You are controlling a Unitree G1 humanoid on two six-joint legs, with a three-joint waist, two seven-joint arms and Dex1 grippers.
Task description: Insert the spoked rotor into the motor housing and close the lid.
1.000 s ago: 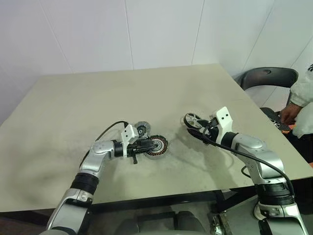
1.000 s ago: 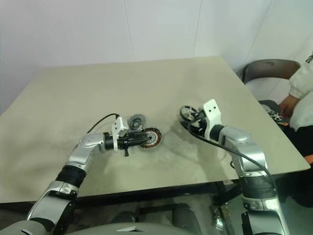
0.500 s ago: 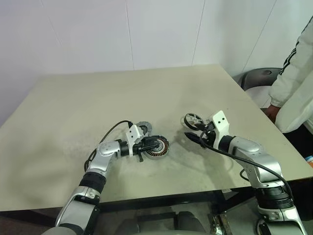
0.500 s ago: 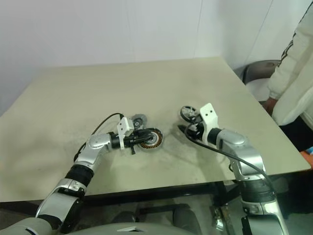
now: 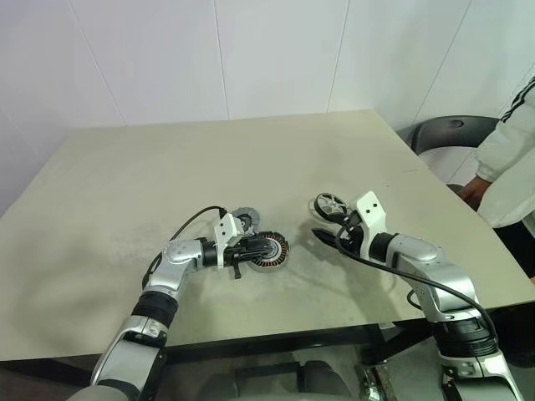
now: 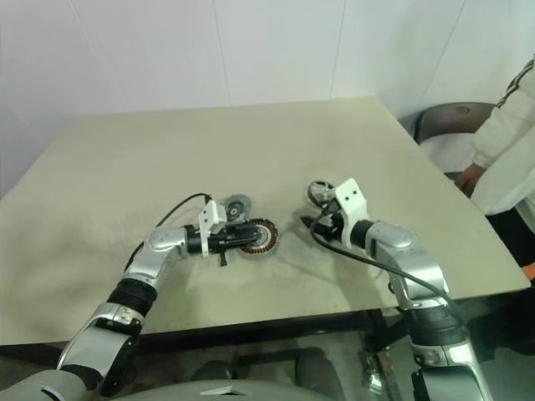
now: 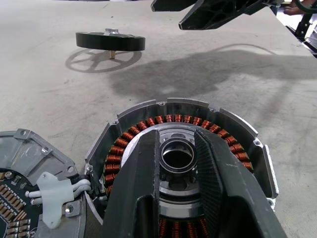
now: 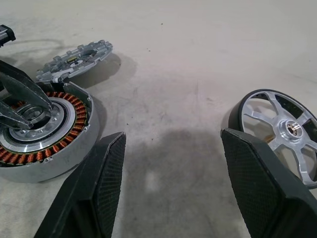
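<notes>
The left hand (image 5: pixel 253 249) is clamped on the motor housing (image 5: pixel 271 251), its 2 fingers (image 7: pixel 132 183) pinching the centre hub and steadying it on the table (image 5: pixel 125 184). Copper windings lie open to view, so nothing is inside yet. The spoked rotor (image 5: pixel 331 205) rests on the table well off to the right, untouched, with the right hand (image 5: pixel 328 236) hovering just beside it, fingers (image 8: pixel 99 183) spread apart and empty. The lid (image 5: pixel 244 219) lies flat just behind the housing, touching or nearly so. By my reading, the task is barely begun: the rotor needs picking up and seating, then the lid goes on.
</notes>
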